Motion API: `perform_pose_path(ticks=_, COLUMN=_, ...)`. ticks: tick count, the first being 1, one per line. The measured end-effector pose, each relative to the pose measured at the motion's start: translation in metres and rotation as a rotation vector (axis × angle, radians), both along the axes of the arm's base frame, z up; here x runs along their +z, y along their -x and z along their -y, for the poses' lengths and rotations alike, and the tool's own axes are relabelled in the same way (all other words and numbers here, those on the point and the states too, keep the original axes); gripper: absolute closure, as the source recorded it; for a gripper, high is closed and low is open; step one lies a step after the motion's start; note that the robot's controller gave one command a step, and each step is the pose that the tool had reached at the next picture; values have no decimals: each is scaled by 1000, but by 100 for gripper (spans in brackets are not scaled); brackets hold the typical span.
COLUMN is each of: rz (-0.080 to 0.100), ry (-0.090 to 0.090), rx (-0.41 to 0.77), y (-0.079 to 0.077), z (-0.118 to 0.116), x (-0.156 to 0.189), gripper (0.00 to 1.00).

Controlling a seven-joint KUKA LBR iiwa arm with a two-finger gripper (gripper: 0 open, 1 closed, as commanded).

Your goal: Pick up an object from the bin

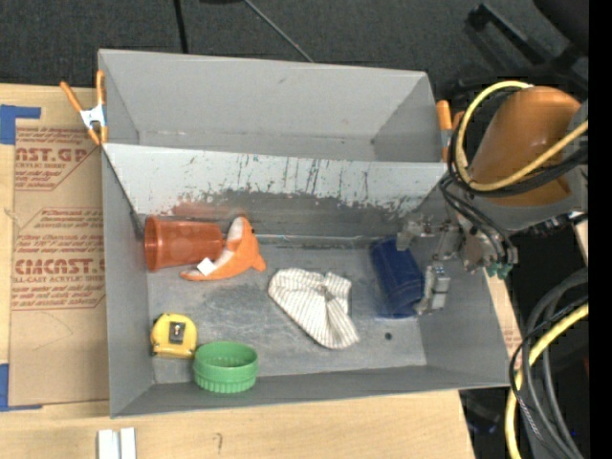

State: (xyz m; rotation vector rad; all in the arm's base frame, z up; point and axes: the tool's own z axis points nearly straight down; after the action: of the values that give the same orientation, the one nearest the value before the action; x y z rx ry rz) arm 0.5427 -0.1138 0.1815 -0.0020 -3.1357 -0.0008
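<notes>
My gripper (423, 261) is low at the right side of the bin, its fingers apart and open. One fingertip (409, 232) shows by the far end of a dark blue blocky thing (394, 277), the other (435, 291) by its near right edge. The blue thing lies on the bin floor against the right wall, and its right side sits in the gap between the fingers. Whether the fingers touch it I cannot tell. A crumpled white striped cloth (316, 304) lies just left of the blue thing.
At the left of the bin lie an orange cup (180, 244) on its side and an orange and white piece (231, 256) beside it. A yellow tape measure (174, 335) and a green ring lid (226, 367) sit in the near left corner.
</notes>
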Motion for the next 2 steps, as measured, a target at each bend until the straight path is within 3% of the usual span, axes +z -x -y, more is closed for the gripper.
perform_pose_path(ticks=1, rz=8, ry=1, rx=1, y=-2, z=0, x=5, gripper=0)
perform_pose_path(ticks=2, rz=14, ry=3, rx=68, y=-12, z=-15, x=-27, gripper=0)
